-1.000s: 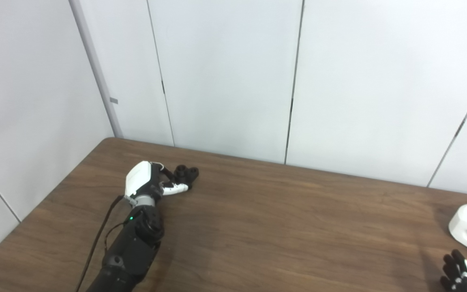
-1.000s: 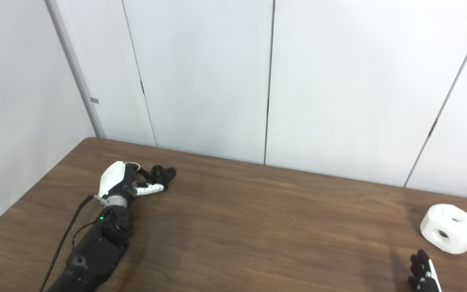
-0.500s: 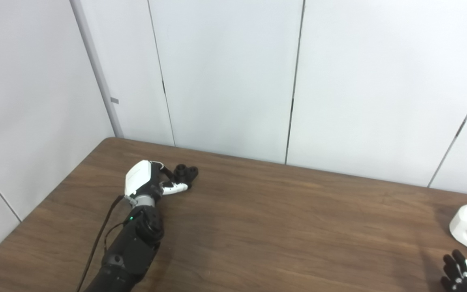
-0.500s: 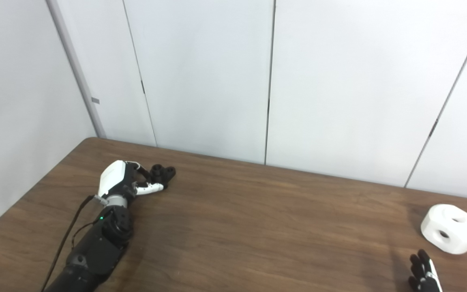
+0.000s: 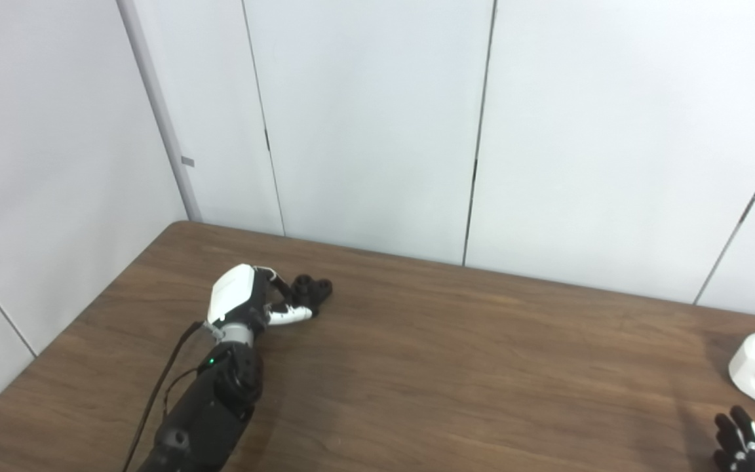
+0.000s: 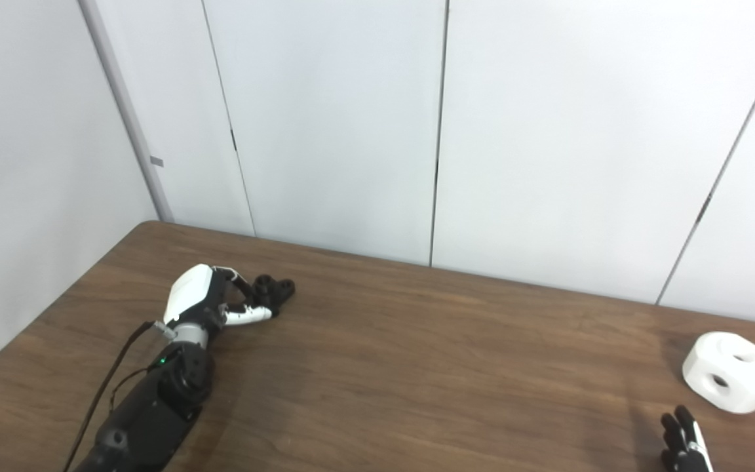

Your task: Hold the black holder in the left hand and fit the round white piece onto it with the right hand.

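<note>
The black holder [image 5: 312,290] is sat far left on the brown table [image 5: 456,367], and the left hand [image 5: 246,303] is wrapped round it, fingers and thumb curled onto it. It looks gripped rather than just touched, though that can't be fully confirmed from this far off. It's probably being secured there first so it can be brought toward the middle.

The round white piece [image 6: 731,372] is parked way over at the right edge, well apart from the holder. The right hand [image 6: 682,446] is only peeking in just below it, fingers slightly spread and pointing up, nothing held.
</note>
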Tool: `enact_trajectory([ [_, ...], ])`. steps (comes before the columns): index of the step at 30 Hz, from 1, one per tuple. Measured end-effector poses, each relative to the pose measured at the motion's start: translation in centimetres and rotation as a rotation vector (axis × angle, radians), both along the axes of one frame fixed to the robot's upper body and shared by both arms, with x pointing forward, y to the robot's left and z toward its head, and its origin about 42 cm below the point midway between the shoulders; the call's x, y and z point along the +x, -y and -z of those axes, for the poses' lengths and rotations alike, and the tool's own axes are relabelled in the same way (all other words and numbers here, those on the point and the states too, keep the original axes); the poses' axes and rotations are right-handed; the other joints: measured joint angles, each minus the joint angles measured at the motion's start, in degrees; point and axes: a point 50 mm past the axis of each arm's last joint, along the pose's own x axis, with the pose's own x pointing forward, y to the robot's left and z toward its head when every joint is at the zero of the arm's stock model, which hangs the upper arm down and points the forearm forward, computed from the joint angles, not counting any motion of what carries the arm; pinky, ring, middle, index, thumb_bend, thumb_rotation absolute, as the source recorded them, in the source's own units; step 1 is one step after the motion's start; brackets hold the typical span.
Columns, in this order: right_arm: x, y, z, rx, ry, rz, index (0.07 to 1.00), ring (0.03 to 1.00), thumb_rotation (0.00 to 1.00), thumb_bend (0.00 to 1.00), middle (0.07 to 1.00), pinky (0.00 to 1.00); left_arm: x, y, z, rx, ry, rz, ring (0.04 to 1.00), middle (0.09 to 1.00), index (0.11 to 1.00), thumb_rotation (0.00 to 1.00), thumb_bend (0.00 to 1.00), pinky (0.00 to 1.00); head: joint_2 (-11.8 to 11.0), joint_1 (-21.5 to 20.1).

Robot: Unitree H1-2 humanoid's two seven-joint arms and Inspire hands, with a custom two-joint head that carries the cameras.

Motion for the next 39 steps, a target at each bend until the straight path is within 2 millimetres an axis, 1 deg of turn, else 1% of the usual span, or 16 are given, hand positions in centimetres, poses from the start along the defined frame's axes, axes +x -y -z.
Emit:
enact_trajectory([
  [5, 0.0, -0.1, 0.0, 0.005, 0.001, 0.003, 1.000, 1.000, 1.00, 0.56, 0.979, 1.00, -1.0, 1.8, -0.1, 0.007, 0.001, 0.069, 0.868, 0.769, 0.486, 0.04, 0.52, 0.99, 0.35, -1.23],
  [8, 0.0, -0.3, 0.0, 0.008, 0.001, 0.011, 1.000, 1.000, 1.00, 0.55, 0.976, 1.00, -1.5, 2.8, -0.3, -0.004, 0.004, 0.104, 0.876, 0.777, 0.486, 0.04, 0.52, 1.00, 0.44, -1.58],
  [14, 0.0, -0.6, 0.0, 0.005, 0.002, 0.012, 1.000, 1.000, 1.00, 0.55, 0.974, 1.00, -3.1, 5.6, -0.3, -0.003, -0.004, 0.207, 0.875, 0.771, 0.486, 0.04, 0.52, 1.00, 1.49, -4.92],
  [17, 0.0, -0.7, 0.0, 0.001, 0.002, 0.013, 1.000, 1.000, 1.00, 0.55, 0.971, 1.00, -3.9, 6.5, -0.4, -0.006, -0.003, 0.250, 0.865, 0.765, 0.486, 0.04, 0.52, 1.00, 2.11, -6.68],
  [23, -0.1, -1.4, -0.1, -0.014, 0.002, 0.019, 1.000, 0.975, 1.00, 0.58, 0.959, 1.00, -5.9, 8.4, -0.2, 0.030, 0.006, 0.335, 0.855, 0.764, 0.485, 0.04, 0.52, 1.00, 3.43, -9.58],
  [24, -0.1, -1.6, -0.1, -0.012, 0.000, 0.021, 1.000, 0.974, 1.00, 0.58, 0.959, 1.00, -6.3, 8.8, -0.2, 0.045, 0.009, 0.354, 0.858, 0.767, 0.485, 0.05, 0.52, 1.00, 3.95, -10.19],
  [29, -0.1, -2.4, -0.4, -0.019, -0.007, 0.020, 1.000, 0.976, 1.00, 0.60, 0.956, 1.00, -7.7, 10.6, -0.2, 0.088, 0.025, 0.437, 0.864, 0.773, 0.485, 0.05, 0.52, 1.00, 4.66, -10.99],
  [31, -0.1, -2.6, -0.5, -0.028, -0.014, 0.019, 1.000, 0.979, 1.00, 0.61, 0.954, 1.00, -8.1, 11.1, -0.2, 0.101, 0.027, 0.463, 0.865, 0.775, 0.485, 0.05, 0.52, 1.00, 5.36, -11.60],
  [33, -0.1, -2.7, -0.6, -0.033, -0.015, 0.023, 1.000, 0.973, 1.00, 0.62, 0.949, 1.00, -8.6, 11.5, -0.2, 0.098, 0.028, 0.478, 0.868, 0.776, 0.485, 0.05, 0.52, 1.00, 6.06, -12.57],
  [36, -0.1, -2.7, -0.8, -0.044, -0.019, 0.030, 1.000, 0.967, 1.00, 0.65, 0.944, 1.00, -9.3, 12.4, 0.1, 0.082, 0.029, 0.511, 0.867, 0.772, 0.485, 0.04, 0.52, 1.00, 6.59, -13.27],
  [39, -0.2, -2.8, -1.1, -0.041, -0.027, 0.032, 0.999, 0.973, 1.00, 0.65, 0.945, 1.00, -10.0, 13.4, 0.2, 0.073, 0.037, 0.537, 0.869, 0.774, 0.485, 0.05, 0.52, 1.00, 6.94, -13.63],
])
